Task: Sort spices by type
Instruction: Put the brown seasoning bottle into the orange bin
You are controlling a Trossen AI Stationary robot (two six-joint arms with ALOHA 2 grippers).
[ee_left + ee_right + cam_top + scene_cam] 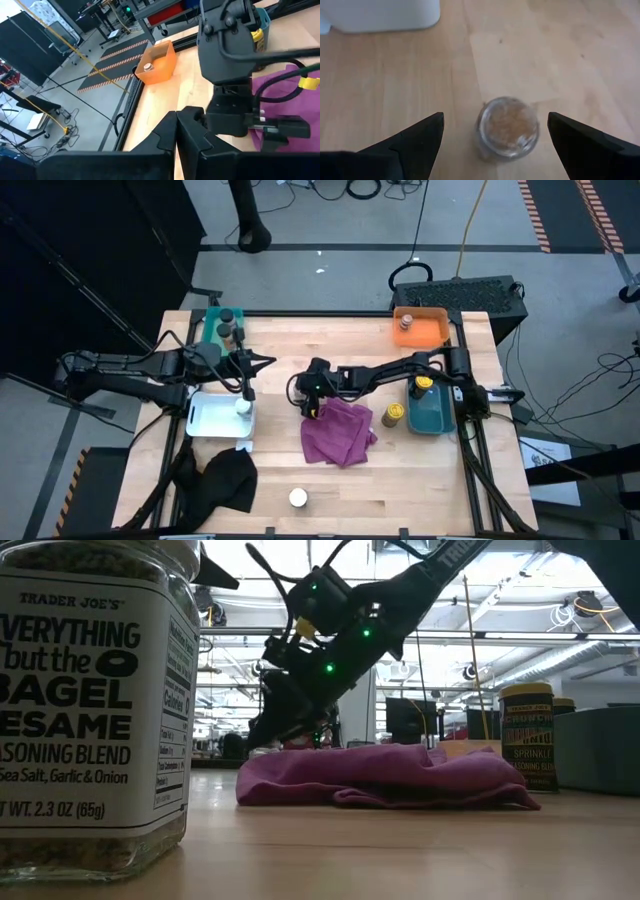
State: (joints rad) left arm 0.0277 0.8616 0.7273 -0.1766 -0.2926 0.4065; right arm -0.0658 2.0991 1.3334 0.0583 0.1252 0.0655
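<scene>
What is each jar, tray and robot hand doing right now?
Left gripper: shut, holding nothing, high above the table.
Right gripper: open, above the brown jar, not touching it.
Brown jar: upright on the table, beside the cloth.
White jar: in the white tray.
Bagel jar: upright, lid on.
Yellow-lid jar: upright beside the blue tray.
Cloth: crumpled on the table.

Magenta cloth [338,431] — orange tray [421,328], teal tray [431,409], white tray [221,416].
</scene>
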